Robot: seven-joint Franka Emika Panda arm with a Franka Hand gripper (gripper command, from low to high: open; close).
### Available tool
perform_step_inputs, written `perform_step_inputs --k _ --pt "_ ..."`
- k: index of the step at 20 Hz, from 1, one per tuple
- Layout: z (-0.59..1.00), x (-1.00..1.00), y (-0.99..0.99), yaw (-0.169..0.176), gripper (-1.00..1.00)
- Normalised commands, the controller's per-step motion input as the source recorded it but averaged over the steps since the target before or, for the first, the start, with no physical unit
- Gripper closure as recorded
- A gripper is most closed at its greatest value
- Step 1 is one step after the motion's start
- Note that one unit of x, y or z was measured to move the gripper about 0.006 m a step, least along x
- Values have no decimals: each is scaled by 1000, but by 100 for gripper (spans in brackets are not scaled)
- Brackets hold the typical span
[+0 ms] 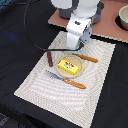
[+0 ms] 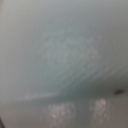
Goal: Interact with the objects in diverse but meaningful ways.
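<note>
In the exterior view, a yellow packet (image 1: 68, 66) is seen on a plate (image 1: 75, 59) mid-placemat (image 1: 35, 80), a sausage (image 1: 50, 58) at nine o'clock of it. The gripper (image 1: 77, 44), at twelve o'clock, is in view, but its state cannot be told. The wrist view is filled by a blurred pale surface (image 2: 64, 60).

The single white arm (image 1: 77, 7) enters from the top of the exterior view and points downward, its wrist tilted slightly toward the exterior view's left. The gripper (image 1: 78, 44) hangs low beneath the boxy wrist housing. A black cable (image 1: 30, 35) loops off the arm. Whether the fingers are apart cannot be told; the wrist view shows only a pale blur.
</note>
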Motion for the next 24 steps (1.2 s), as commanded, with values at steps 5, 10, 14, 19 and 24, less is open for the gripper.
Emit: perform_step_inputs --k 5,10,14,19,24 --pt "986 446 156 -1 100" --pt "1000 313 -5 0 100" --pt "980 66 -114 0 100" --pt "610 -163 -562 0 100" --pt "258 -466 -874 0 100"
